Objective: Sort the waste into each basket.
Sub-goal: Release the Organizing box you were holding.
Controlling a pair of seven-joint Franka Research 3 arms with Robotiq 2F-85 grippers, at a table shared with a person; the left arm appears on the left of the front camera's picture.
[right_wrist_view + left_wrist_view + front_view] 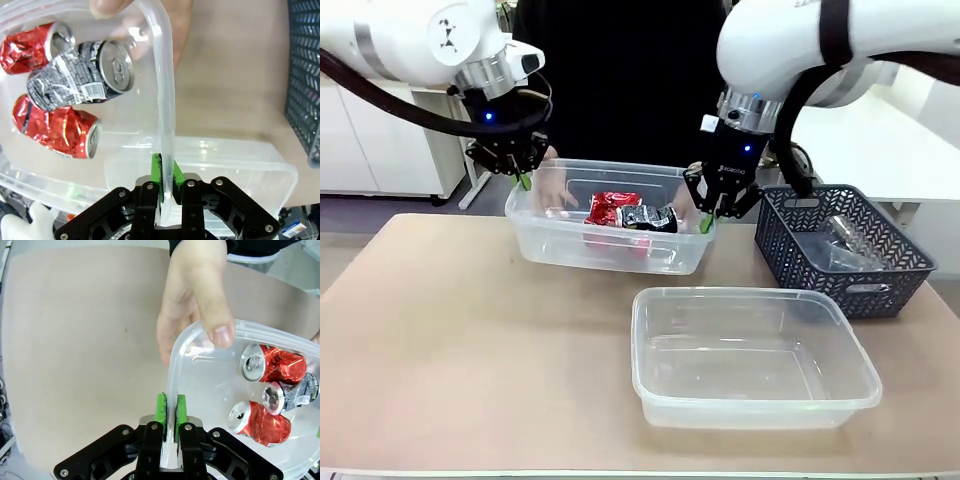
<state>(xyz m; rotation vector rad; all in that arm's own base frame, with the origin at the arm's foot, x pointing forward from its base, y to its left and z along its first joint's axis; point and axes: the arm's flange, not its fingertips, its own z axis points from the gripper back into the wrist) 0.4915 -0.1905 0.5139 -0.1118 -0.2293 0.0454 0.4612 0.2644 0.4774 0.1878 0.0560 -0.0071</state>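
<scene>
Nearest sits an empty clear tub (760,402), well apart from my fingers. Beyond it, the second tub (605,256) holds three crushed cans (272,365) (two red, one black and silver). My left gripper (523,181) is pinched tight on its left rim and my right gripper (707,222) on its right rim. Just right, a dark lattice basket (788,250) holds a clear bottle (845,236). Farthest, a person's hand (195,305) grips the tub's far corner.

2 red cans (277,365), grey lattice basket (785,250)
</scene>
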